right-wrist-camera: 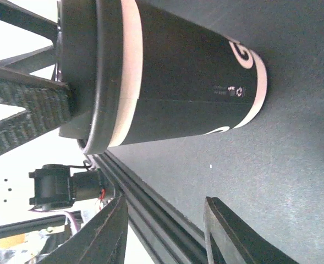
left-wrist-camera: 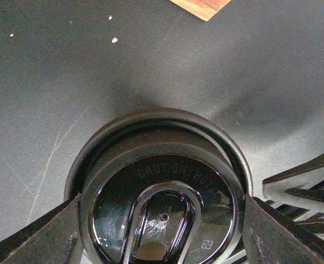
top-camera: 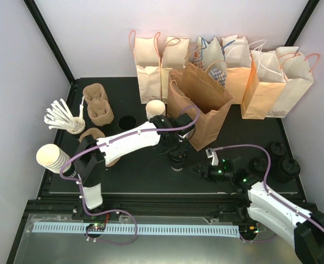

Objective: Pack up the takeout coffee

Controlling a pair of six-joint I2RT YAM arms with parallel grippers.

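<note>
The takeout coffee (top-camera: 177,160) stands upright on the black mat, just in front of the open brown paper bag (top-camera: 203,104). Its black lid (left-wrist-camera: 167,165) fills the left wrist view. My left gripper (left-wrist-camera: 162,217) reaches down over it, with a finger pressed to each side of the lid's rim. From the right wrist the cup (right-wrist-camera: 178,77) shows as dark with white bands and the lid on top. My right gripper (right-wrist-camera: 164,231) is open and holds nothing. It sits a little to the right of the cup (top-camera: 197,169), clear of it.
A row of tan and white paper bags (top-camera: 228,60) lines the back wall. Cup carriers (top-camera: 98,104), white stirrers (top-camera: 62,116) and a stack of white cups (top-camera: 54,157) are on the left. Black lids (top-camera: 277,159) sit at the right. The mat's front rail (right-wrist-camera: 150,220) runs under my right gripper.
</note>
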